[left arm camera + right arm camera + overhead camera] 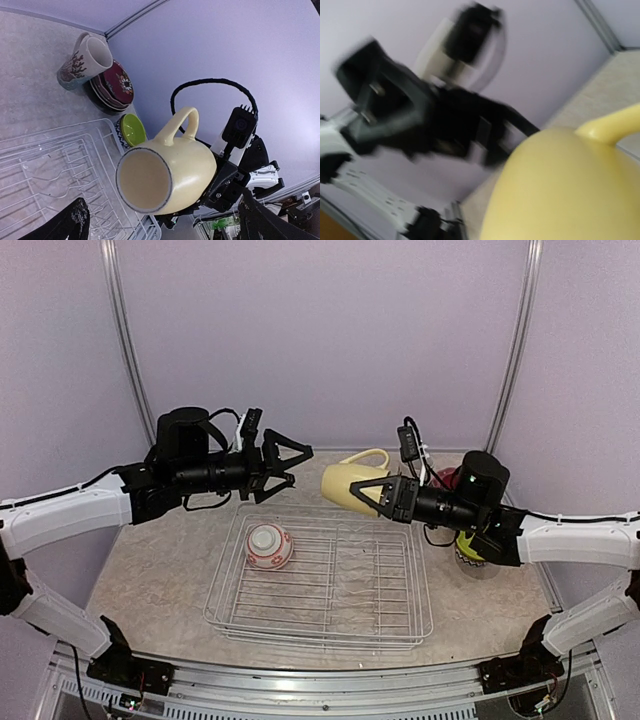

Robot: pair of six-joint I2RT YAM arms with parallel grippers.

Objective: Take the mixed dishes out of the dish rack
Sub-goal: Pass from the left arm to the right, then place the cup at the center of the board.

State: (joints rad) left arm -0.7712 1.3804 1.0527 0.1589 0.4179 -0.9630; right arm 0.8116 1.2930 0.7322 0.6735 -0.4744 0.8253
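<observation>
I'm looking down from high behind through the top camera; the left wrist camera is facing the pale yellow mug [170,175] from across; the right wrist camera is crowding it, blurred.

pale yellow mug [345,485], red-patterned bowl [269,545], lime-green bowl [133,130]

We saw a beige speckled tabletop [150,580], pale lilac walls [320,330] behind it, a thin grey pole [125,340] at each far corner, and a metal rail [330,680] along the near edge.

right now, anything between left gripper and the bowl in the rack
Nothing visible. The open left gripper hangs above and beyond the red-patterned bowl, alone in the dish rack; the right gripper holds the pale yellow mug aside.
</observation>
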